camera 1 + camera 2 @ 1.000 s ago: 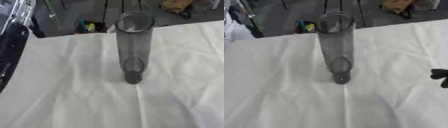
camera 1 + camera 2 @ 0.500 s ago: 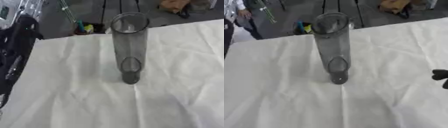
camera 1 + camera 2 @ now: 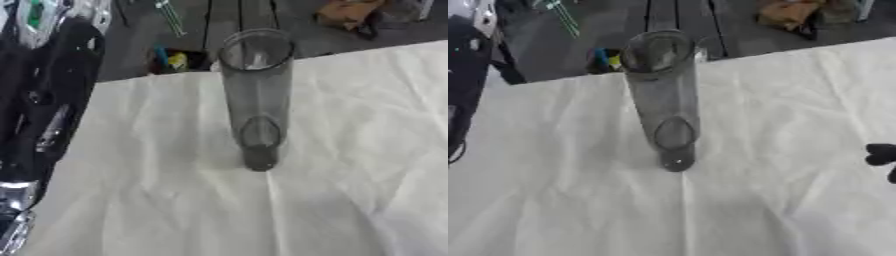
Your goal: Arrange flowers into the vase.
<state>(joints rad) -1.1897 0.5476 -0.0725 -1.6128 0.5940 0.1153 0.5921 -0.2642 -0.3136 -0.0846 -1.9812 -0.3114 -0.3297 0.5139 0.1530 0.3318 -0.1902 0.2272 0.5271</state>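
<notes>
A tall clear glass vase [image 3: 255, 95] stands upright on the white cloth, its round mouth [image 3: 656, 50] open and nothing inside it. My black left arm [image 3: 48, 105] rises along the left edge toward the top left corner, and its hand lies beyond the picture. A thin green stem [image 3: 170, 17] slants over the dark floor behind the table, left of the vase's mouth; what holds it is hidden. A small dark part of my right hand [image 3: 880, 154] shows at the right edge, well apart from the vase.
The white creased cloth [image 3: 350, 200] covers the table; its far edge [image 3: 157, 80] runs just behind the vase. On the floor beyond lie a small blue and yellow thing [image 3: 172, 58] and an orange-brown bundle [image 3: 346, 12].
My left arm has come further into the left eye view and risen toward the top. The green stem has shifted right, nearer the vase's mouth. The vase and my right hand have stayed put.
</notes>
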